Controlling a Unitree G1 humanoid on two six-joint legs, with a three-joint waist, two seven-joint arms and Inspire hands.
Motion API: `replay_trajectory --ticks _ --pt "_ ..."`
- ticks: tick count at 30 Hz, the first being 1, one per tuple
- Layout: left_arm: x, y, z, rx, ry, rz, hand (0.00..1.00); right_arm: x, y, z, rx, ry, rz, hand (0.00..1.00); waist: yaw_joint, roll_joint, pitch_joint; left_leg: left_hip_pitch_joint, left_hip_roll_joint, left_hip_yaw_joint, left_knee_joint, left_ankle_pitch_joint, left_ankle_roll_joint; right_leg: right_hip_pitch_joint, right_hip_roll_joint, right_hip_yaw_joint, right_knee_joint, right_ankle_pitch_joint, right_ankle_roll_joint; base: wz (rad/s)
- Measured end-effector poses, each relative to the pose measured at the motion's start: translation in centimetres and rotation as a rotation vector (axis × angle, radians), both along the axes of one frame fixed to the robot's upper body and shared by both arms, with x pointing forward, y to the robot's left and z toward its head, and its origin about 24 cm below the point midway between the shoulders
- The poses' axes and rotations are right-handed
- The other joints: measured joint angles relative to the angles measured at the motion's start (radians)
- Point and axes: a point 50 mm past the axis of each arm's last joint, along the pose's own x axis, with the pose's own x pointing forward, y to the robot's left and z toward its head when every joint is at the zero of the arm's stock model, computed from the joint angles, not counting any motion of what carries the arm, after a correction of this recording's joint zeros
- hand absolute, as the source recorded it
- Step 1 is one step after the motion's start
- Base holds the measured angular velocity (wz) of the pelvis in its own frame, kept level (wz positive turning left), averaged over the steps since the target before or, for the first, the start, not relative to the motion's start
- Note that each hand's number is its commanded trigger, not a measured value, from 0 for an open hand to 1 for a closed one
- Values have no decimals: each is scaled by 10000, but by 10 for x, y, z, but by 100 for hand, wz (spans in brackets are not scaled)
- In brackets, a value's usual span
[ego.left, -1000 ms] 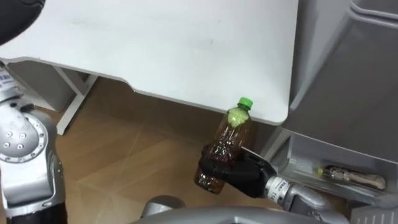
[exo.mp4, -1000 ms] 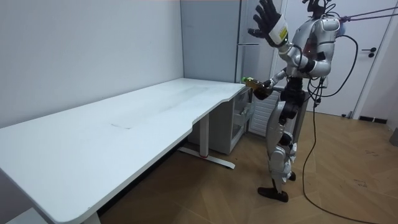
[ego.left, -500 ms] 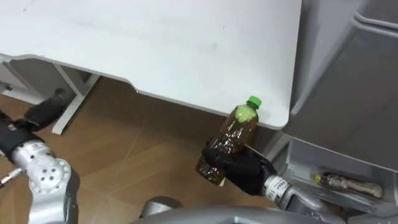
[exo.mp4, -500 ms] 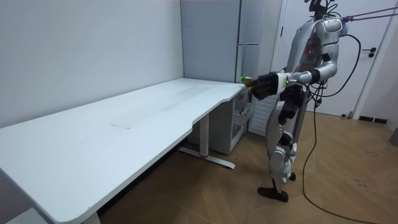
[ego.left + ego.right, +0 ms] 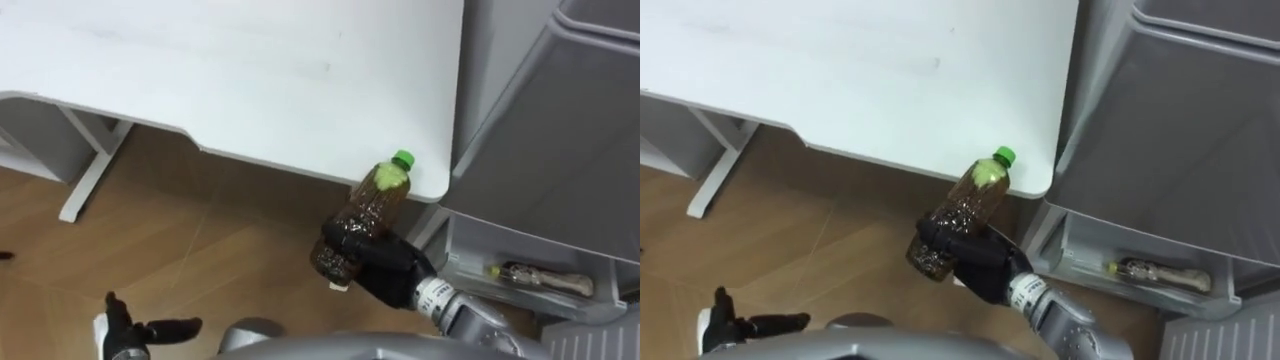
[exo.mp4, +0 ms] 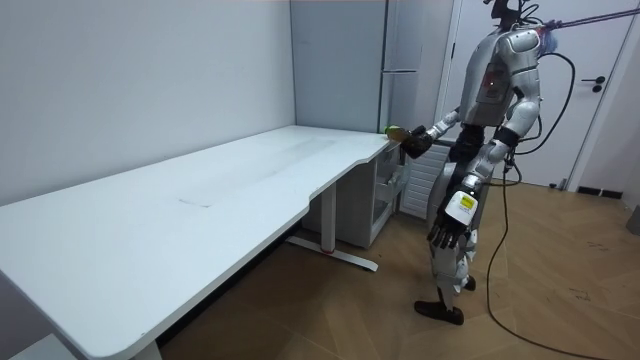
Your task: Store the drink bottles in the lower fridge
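A brown drink bottle [image 5: 366, 212] with a green cap is held tilted, cap up, in front of the table's near corner. My right hand [image 5: 388, 274] is shut on its lower part; the right eye view shows the same bottle [image 5: 966, 212] and right hand [image 5: 976, 262]. My left hand [image 5: 131, 335] hangs low over the wooden floor with fingers spread, holding nothing. In the room view I stand by the table's end, facing the fridge [image 6: 402, 60], with the bottle [image 6: 397, 131] held out at table height and the left hand [image 6: 449, 224] down at my side.
The white table [image 5: 250, 80] spreads across the upper left. The grey fridge [image 5: 560, 120] stands at the right, close to the table corner. Its low compartment [image 5: 470, 245] stands open, and another bottle [image 5: 540, 278] lies in it. Wooden floor lies below.
My left arm has swung down from about head height in front of me to hang at my side, hand open. The bottle stays in my right hand, tilted a little more toward the fridge.
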Motion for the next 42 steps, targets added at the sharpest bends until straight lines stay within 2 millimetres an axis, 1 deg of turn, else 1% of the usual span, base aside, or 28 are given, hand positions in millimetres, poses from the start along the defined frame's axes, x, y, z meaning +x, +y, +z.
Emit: replay_trajectory --ticks 3,5,10,11,12,15,20,21,25,29,32,36,38,40,41,42 --pt "-3 -5 -3 -475 328 -324 0 1 -2 1 318 146 -433 100 -195 20 5 19 -1 15 -18 0 0 8 1 24 1 2 2 0" --pt "-4 -8 -5 -791 440 -579 0 2 -4 1 342 195 -588 100 -375 53 -6 26 -4 15 -20 0 0 23 0 27 2 2 3 0" --pt "-10 -15 -9 -1567 897 -937 0 5 -9 2 225 240 -919 100 -717 211 -45 22 8 76 -9 -1 1 11 5 90 17 2 3 -2" --pt "-10 -15 -10 -1631 939 -960 0 5 -10 2 231 239 -920 100 -743 234 -37 17 10 83 -8 -1 1 -2 5 95 18 3 2 -4" --pt "-12 -15 -10 -1754 1044 -994 0 5 -10 2 254 219 -910 100 -808 277 -45 16 9 83 -8 -1 1 -13 4 100 20 8 3 0" --pt "-24 -15 -14 -2134 1637 -935 0 5 -9 2 319 291 -821 100 -988 367 -106 53 5 82 -18 0 2 9 4 121 24 9 4 0" --pt "-39 -17 -18 -2803 2407 -904 0 4 -11 1 313 433 -743 100 -1141 389 -95 148 5 93 -26 1 4 82 4 140 26 9 4 0" --pt "-42 -17 -19 -2946 2582 -919 0 4 -11 1 343 445 -710 100 -1233 387 -92 146 4 93 -24 4 8 83 4 144 30 9 4 0" --pt "-46 -18 -20 -3128 3051 -1560 0 4 -12 1 465 552 -683 100 -1334 360 -92 146 8 134 -5 8 14 51 0 207 84 10 6 -2" --pt "-49 -23 -21 -3478 3259 -1674 0 4 -14 1 497 594 -720 100 -1357 334 -94 147 9 185 17 15 27 8 -10 291 150 9 8 -4" --pt "-54 -24 -22 -3721 3555 -1590 0 3 -15 0 500 684 -738 100 -1533 317 -92 143 9 184 52 19 33 11 -10 303 142 8 10 0" --pt "-54 -24 -22 -3761 3630 -1589 0 -4 -26 -3 316 1011 -1249 100 -1583 329 -95 124 5 202 109 29 48 8 -8 364 34 3 17 -1" --pt "-54 -24 -22 -3781 3695 -1667 0 -9 -36 -10 -47 1451 -1755 100 -1594 328 -108 150 5 236 101 32 52 12 -6 409 15 8 19 -5" --pt "-55 -24 -22 -3781 3751 -1734 0 -14 -52 -18 -770 2073 -2605 100 -1628 319 -112 158 6 281 79 33 54 -7 -7 462 15 10 21 -5" --pt "-55 -24 -22 -3784 3768 -1750 0 -15 -56 -19 -957 2170 -2772 100 -1649 268 -140 159 6 287 68 33 54 -18 -9 467 19 9 22 -6" --pt "-56 -24 -22 -3736 3833 -1868 0 -16 -63 -21 -1405 2253 -2984 100 -1707 267 -141 193 9 335 -1 35 52 -54 -11 528 20 9 22 -8"
